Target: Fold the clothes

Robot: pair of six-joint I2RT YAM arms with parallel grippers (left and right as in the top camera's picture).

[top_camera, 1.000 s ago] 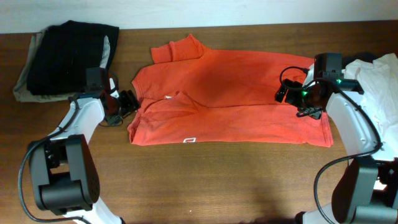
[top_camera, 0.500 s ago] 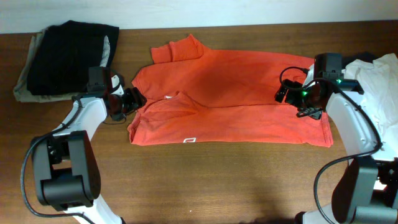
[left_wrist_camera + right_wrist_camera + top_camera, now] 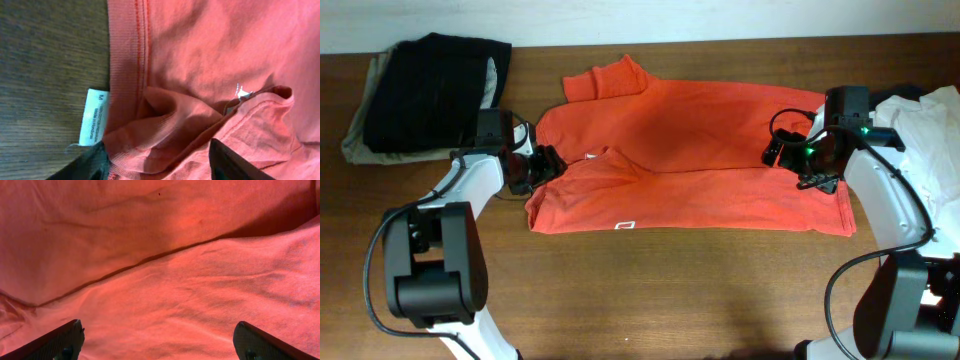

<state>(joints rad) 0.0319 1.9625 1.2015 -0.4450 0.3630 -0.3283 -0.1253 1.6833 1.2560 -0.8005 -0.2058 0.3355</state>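
The clothes in hand are a red-orange T-shirt (image 3: 690, 150), lying across the middle of the wooden table (image 3: 670, 290) and folded along its length. My left gripper (image 3: 542, 163) is at the shirt's left edge by the neck opening. In the left wrist view its jaws (image 3: 160, 167) stand apart on either side of a bunched ridge of ribbed fabric (image 3: 165, 135), beside a white size label (image 3: 94, 117). My right gripper (image 3: 772, 150) hovers over the shirt's right part. There its jaws (image 3: 159, 345) are wide open above flat fabric (image 3: 160, 255), with nothing between them.
A black garment (image 3: 430, 90) lies in a pile on an olive one at the back left corner. White cloth (image 3: 920, 120) is heaped at the right edge behind my right arm. Bare wood runs along the front of the table.
My left gripper has moved right, from the bare table onto the shirt's left edge, and its jaws have narrowed around the bunched fabric. The right arm has not moved.
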